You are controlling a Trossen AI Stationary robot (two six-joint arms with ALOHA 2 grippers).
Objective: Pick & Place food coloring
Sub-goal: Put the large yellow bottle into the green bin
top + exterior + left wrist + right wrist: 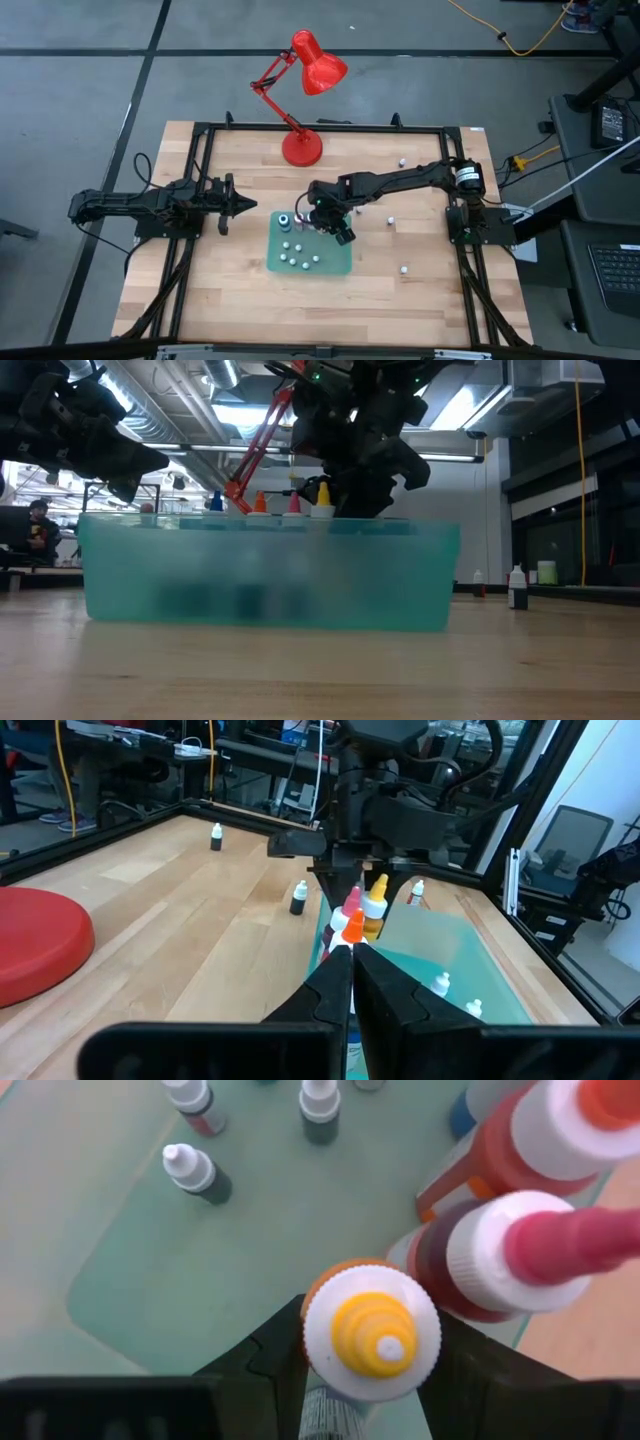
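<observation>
While your right hand (322, 218) grips the yellow-capped food coloring bottle (371, 1333), its fingers closed on either side of the bottle's neck, you are in the placing step: the bottle hangs over the far side of the teal tray (338, 262), which sits near the middle of the tabletop (420, 300). Close beside it, in a row toward the far left corner, stand three bigger bottles, one orange-capped (560, 1125), one pink-capped (520, 1250) and one blue (216, 501). Small dropper bottles (298, 257) stand further in on the tray floor, and a few strays (404, 269) are scattered over the right side of the tabletop. Your left hand (240, 205) waits pinched shut and empty, over the left side of the tabletop. Next, I judge, you lower the bottle straight down onto bare tray floor, clear of the pink-capped neighbour, then spread the fingers and lift away without tipping it.
</observation>
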